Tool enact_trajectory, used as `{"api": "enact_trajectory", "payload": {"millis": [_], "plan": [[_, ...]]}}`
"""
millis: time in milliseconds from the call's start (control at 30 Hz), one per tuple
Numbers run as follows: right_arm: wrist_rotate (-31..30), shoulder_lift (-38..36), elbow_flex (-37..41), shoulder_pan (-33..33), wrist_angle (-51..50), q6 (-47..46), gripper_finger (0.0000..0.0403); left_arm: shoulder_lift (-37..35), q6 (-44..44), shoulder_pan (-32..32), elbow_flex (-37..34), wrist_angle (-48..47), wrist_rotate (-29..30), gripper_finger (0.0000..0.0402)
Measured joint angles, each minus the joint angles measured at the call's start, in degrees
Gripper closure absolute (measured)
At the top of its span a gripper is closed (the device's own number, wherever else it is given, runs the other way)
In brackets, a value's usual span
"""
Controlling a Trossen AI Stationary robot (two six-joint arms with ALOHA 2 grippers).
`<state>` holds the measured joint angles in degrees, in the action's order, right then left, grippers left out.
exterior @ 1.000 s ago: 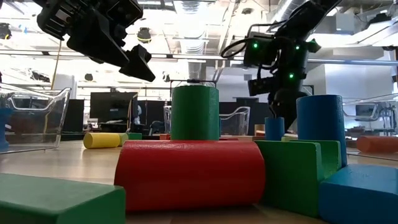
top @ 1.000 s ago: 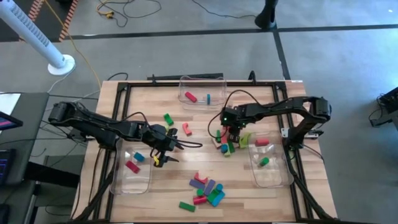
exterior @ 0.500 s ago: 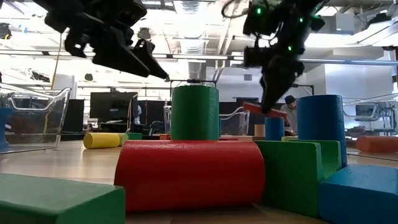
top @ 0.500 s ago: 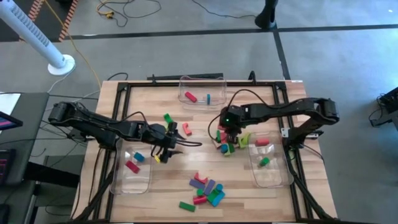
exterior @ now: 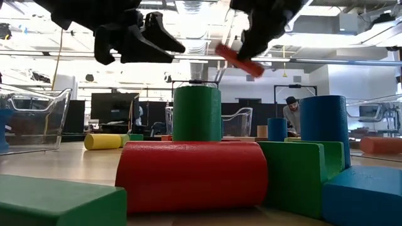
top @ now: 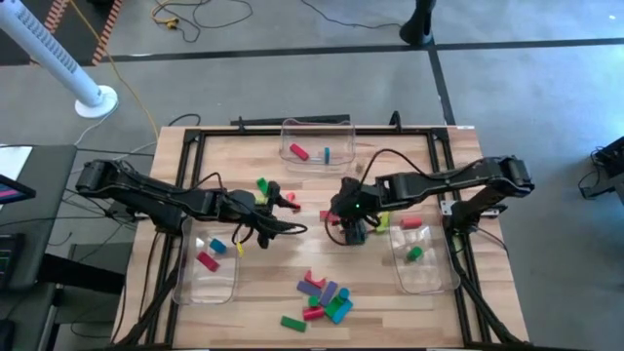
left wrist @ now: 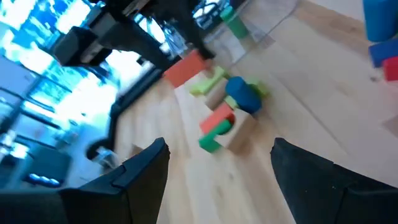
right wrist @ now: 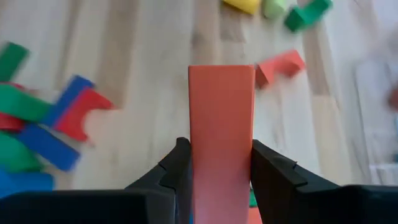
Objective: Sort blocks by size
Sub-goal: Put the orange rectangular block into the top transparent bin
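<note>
My right gripper (top: 341, 216) hangs above the table's middle, shut on a red bar (right wrist: 221, 118), which also shows high up in the low view (exterior: 240, 60). My left gripper (top: 261, 222) hovers open left of centre with nothing between its fingers (left wrist: 217, 174). Loose blocks lie flat on the wood: a cluster near the front edge (top: 322, 297), a green one (top: 263, 185) and a pink one (top: 291, 201) mid-table, and a small pile (left wrist: 227, 118) below the right gripper. My right gripper pinches the red bar's two long sides (right wrist: 194, 163) between its two fingers, at the bar's near end. The fingers slant down from the table's right side and cross the bar. The bar sticks out sideways from the fingertips, tilted and lifted clear of the table.
Three clear bins stand on the table: one at the far edge (top: 317, 141), one at the left (top: 210, 261) and one at the right (top: 421, 255), each holding a few blocks. A yellow block (top: 240, 248) lies near the left gripper. A black frame rims the table.
My right gripper has risen from the small pile with the red bar and swung toward the table's left; the bar is now lifted clear and tilted. My left gripper has rolled about its own axis and tipped up, staying open.
</note>
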<state>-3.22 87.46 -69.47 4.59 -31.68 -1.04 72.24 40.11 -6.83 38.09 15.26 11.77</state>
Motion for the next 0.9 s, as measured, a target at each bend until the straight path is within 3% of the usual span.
{"api": "enact_trajectory", "payload": {"millis": [533, 900], "plan": [[6.66, 2.29, -0.75, 1.13, 13.72, 1.92, 0.025, 0.01, 11.43, -0.96, 4.51, 3.09, -1.05, 0.0132], [8.43, 7.13, -5.22, 0.89, 12.58, 4.28, 0.0249, 0.01, 11.43, -1.84, 4.61, -1.38, -1.38, 0.0132]]}}
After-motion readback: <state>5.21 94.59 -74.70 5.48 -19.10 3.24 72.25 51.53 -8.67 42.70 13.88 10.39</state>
